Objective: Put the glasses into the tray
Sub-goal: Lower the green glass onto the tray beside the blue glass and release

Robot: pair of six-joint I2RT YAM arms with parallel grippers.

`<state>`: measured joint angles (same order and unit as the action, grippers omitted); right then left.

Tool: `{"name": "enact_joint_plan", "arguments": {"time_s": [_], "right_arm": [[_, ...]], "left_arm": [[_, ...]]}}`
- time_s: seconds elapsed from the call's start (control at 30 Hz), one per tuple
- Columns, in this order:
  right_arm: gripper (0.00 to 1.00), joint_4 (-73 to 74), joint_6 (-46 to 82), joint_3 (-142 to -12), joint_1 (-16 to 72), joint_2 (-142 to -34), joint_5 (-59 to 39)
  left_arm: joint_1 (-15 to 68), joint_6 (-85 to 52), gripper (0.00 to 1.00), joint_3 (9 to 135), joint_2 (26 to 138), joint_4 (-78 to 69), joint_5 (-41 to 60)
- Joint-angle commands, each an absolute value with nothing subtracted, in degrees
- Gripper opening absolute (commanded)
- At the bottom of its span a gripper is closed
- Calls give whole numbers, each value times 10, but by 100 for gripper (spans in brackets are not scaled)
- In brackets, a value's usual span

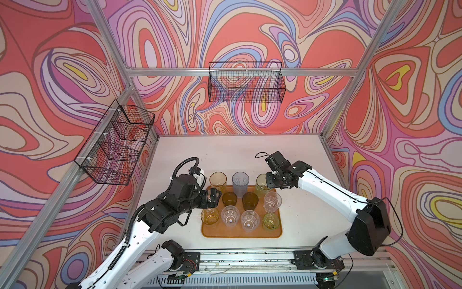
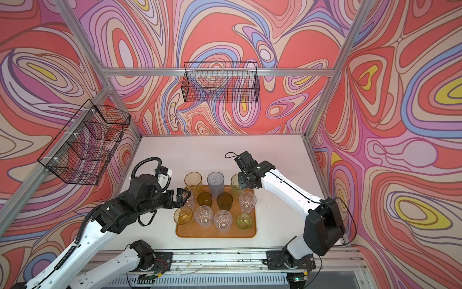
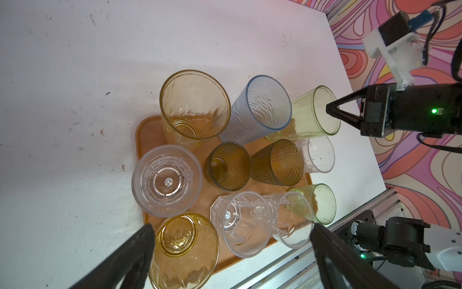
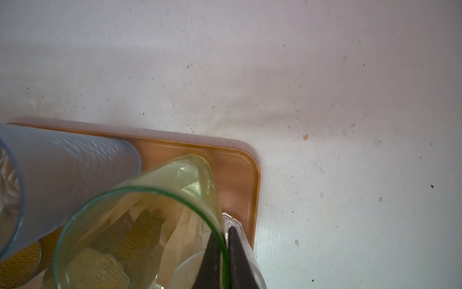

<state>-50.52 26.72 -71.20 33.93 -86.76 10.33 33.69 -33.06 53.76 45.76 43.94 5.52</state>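
The orange-brown tray (image 1: 241,234) lies on the white table and holds several glasses. Along its far edge stand a tall yellow one (image 1: 218,181), a grey-blue one (image 1: 240,184) and a yellow-green one (image 1: 261,186). My right gripper (image 4: 223,232) is shut on the yellow-green glass (image 4: 140,220), pinching its rim with one finger inside and one outside, over the tray's far right corner (image 4: 250,175). My left gripper (image 3: 231,227) hangs wide open above the tray's left side, holding nothing, over an amber glass (image 3: 183,250) and a clear glass (image 3: 167,180). Short olive-brown, clear and green glasses fill the middle and near rows.
Two black wire baskets hang on the frame, one at the back (image 1: 246,82) and one on the left (image 1: 117,142). Bare white table (image 1: 237,155) lies behind the tray. A metal rail (image 1: 245,260) with both arm bases runs along the front edge.
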Motion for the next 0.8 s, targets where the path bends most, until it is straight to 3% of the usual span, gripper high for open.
{"name": "enact_joint_plan", "arguments": {"time_s": [0.0, 0.17, 0.23, 0.47, 0.7, 0.77], "right_arm": [[0, -496, 276, -717, 345, -875, 114], [0, -494, 278, -718, 347, -884, 113], [8, -494, 277, -720, 348, -883, 107], [62, -494, 280, -728, 348, -866, 105], [96, -515, 298, -741, 349, -810, 168], [98, -516, 300, -744, 347, -792, 195]], "left_arm": [[335, -332, 100, 531, 449, 442, 45], [335, -330, 100, 530, 447, 444, 40], [335, -329, 100, 527, 447, 445, 34], [335, -331, 100, 532, 448, 442, 22], [335, -349, 100, 540, 443, 399, -10], [335, -353, 100, 541, 443, 381, -11]]}}
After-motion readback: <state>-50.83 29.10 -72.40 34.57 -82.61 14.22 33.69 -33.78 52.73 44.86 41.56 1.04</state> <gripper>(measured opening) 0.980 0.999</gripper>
